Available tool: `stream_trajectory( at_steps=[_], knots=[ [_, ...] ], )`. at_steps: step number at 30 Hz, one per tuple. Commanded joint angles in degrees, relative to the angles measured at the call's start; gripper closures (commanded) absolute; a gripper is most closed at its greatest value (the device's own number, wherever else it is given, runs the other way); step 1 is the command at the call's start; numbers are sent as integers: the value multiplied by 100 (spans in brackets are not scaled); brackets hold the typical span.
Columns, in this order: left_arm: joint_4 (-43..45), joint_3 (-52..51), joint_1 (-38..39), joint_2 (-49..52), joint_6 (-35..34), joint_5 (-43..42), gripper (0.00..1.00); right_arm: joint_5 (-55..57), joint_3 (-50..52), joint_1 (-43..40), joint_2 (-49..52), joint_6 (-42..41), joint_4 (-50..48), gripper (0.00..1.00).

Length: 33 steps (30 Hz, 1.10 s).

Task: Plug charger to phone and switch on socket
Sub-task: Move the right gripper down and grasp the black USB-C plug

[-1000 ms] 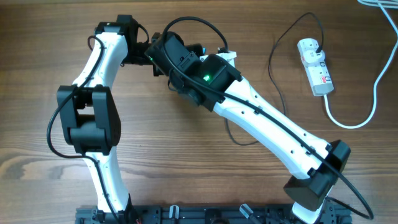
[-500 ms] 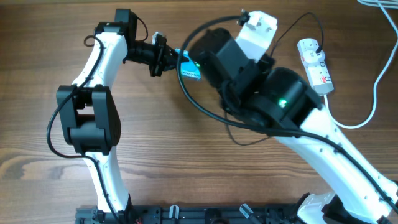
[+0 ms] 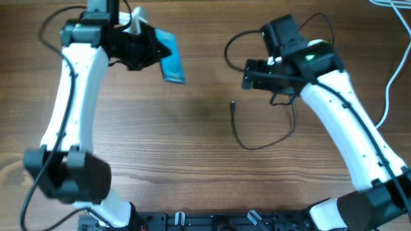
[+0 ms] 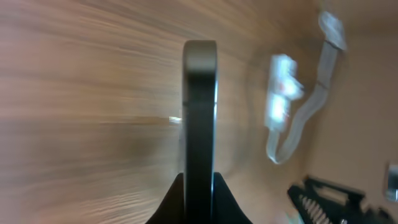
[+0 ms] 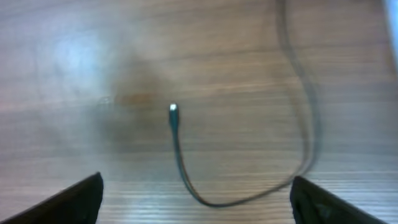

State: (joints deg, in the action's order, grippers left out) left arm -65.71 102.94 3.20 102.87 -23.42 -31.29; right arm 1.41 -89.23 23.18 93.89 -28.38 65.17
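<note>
My left gripper (image 3: 142,49) is shut on the phone (image 3: 171,56), whose cyan screen shows at the upper left of the overhead view, held above the table. In the left wrist view the phone (image 4: 200,106) stands edge-on between the fingers (image 4: 200,190). The charger cable (image 3: 257,145) lies looped on the table with its dark tip (image 3: 232,104) free. My right gripper (image 3: 254,74) is open and empty, above and right of the tip. In the right wrist view the tip (image 5: 173,111) lies ahead of the wide-open fingers (image 5: 199,208). The socket (image 4: 280,93) shows blurred in the left wrist view only.
The thick white cord (image 3: 388,96) runs along the right edge of the wooden table (image 3: 160,141). In the overhead view my right arm covers the place of the power strip. A black rail (image 3: 212,221) lies along the front edge.
My left arm has carried the phone up and to the left. My right arm has swung away from the phone to the right, and the charger tip now lies loose on the table.
</note>
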Motion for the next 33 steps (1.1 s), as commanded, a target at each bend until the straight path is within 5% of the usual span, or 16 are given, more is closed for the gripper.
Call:
stream_trajectory(
  at_steps=[1,5,17,23,24,33],
  knots=[
    [-348,15,-50,20,-953,2389,96,-439,898,140,52,136,-575,20],
    [-529,15,-48,96,-1051,2645,96,-494,1379,151,282,175,-1025,30],
    [-503,15,-44,101,-1051,2472,96,-988,940,192,1692,319,-957,23],
    [-529,15,-44,101,-1051,2472,96,-511,942,446,2020,-83,-1460,34],
    [-529,15,-44,101,-1051,2472,96,-109,942,721,2146,-404,-1521,46],
    [-577,15,-44,101,-1049,2472,96,776,942,964,2177,-761,-1845,58]
  ],
)
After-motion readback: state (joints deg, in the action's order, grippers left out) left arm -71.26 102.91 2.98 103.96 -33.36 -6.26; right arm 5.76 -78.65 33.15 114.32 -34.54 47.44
